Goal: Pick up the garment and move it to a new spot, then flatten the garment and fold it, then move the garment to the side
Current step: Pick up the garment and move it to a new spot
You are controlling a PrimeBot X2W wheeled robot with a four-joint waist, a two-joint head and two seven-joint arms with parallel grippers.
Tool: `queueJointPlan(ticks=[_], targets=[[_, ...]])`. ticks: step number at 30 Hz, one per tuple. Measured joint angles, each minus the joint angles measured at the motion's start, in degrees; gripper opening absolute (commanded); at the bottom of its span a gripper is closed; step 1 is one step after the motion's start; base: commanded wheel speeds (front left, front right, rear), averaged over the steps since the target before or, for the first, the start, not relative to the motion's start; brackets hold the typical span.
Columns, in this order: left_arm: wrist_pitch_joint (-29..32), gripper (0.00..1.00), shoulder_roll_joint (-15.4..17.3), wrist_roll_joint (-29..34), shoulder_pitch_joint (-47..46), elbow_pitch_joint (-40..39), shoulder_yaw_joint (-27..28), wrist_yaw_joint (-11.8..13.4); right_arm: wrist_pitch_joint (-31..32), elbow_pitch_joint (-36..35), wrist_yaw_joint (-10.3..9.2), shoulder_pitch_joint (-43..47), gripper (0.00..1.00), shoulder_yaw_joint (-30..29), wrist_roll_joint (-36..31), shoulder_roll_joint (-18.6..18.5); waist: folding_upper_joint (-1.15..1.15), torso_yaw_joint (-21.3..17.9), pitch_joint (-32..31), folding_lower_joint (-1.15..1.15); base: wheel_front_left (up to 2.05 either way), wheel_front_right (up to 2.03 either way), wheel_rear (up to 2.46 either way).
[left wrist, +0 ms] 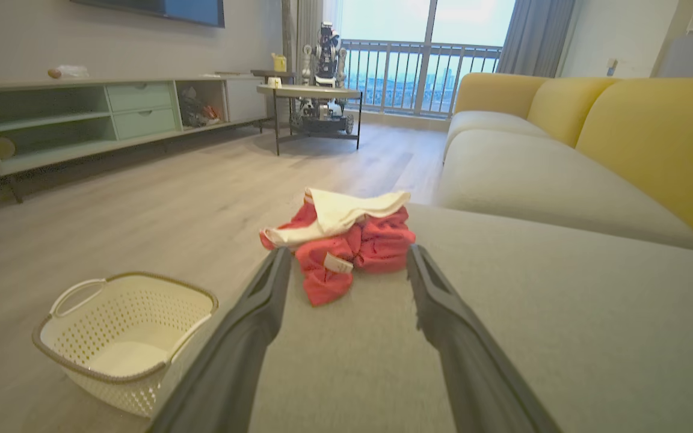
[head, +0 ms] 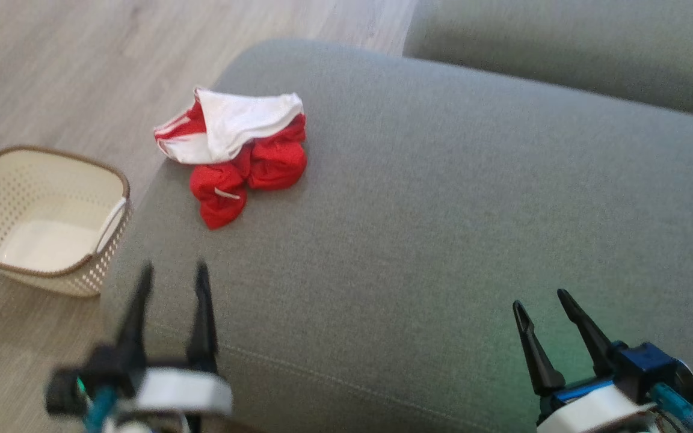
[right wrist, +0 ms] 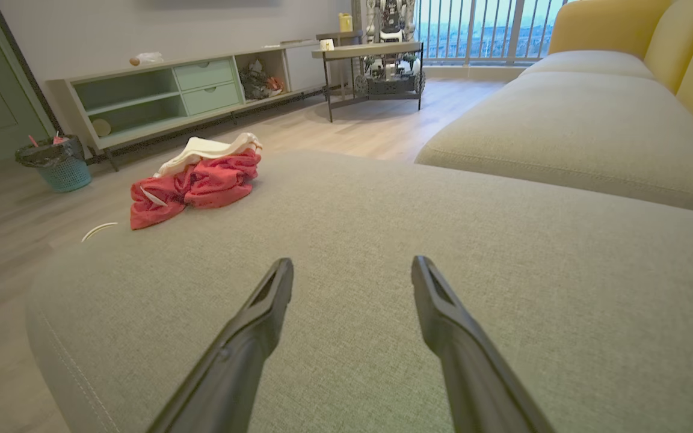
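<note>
Both of our claws are hanging spread and empty over the near edge of the grey sofa seat (head: 443, 210): the left claw (head: 174, 269) is pointing almost straight at the red-and-white garment (head: 244, 162), while the right claw (head: 540, 300) is waiting well apart from it over bare upholstery. We are judging that nothing of the task is done yet, since the garment is lying crumpled in a heap near the seat's left edge, touched by neither claw. We are reading the left arm's line-up as preparation for the first pick, the cloth showing between its two fingers in the left wrist view, and the wide stretch of seat to the right is offering the new spot for spreading it out. Beside the seat, a perforated cream laundry basket (head: 33, 186) is standing on the wooden floor (head: 52, 60), so we are minding that a careless pull could drag cloth over the edge. Further off, a low media cabinet (right wrist: 160, 90) and a small teal bin (right wrist: 58, 165) are standing clear of our reach, and nothing is blocking the path to the heap.
</note>
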Motion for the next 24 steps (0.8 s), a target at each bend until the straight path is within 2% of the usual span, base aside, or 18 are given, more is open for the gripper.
queueJointPlan(ticks=[4,7,12,14,19,24], targets=[[0.0,1.0,0.1,-1.3,-11.3,0.3,3.8,-2.2,0.0,-0.2,0.0,-1.5,1.0,0.0,-2.7,0.0,0.0,-0.1,3.6,0.01,0.0,0.0,0.0],[0.0,1.0,0.7,-2.2,-21.4,4.5,5.8,-3.5,0.0,-0.5,0.0,-4.2,1.0,-0.2,-5.0,0.0,0.0,-0.6,6.6,0.01,0.0,0.0,0.0],[4.8,1.0,5.0,-0.8,-36.9,17.3,7.1,-4.2,0.0,-1.4,0.0,-8.9,1.0,-0.6,-8.7,-0.1,0.0,-2.0,11.9,0.01,0.0,0.0,0.0],[6.3,1.0,5.5,-0.8,-40.0,19.9,7.2,-4.2,0.0,-1.6,0.0,-9.8,1.0,-0.6,-9.2,-0.3,0.0,-2.4,13.0,0.01,0.0,0.0,0.0],[14.8,1.0,6.4,-2.6,-54.6,35.3,8.2,-6.5,0.0,-2.4,0.0,-14.2,1.0,-0.6,-10.5,-2.5,0.0,-4.4,18.3,0.02,0.0,0.0,0.0],[22.3,1.0,7.8,-5.6,-61.7,50.2,10.7,-6.7,0.0,-2.7,0.0,-16.1,1.0,-0.5,-10.5,-3.7,0.0,-7.0,22.1,0.01,0.0,0.0,0.0]])
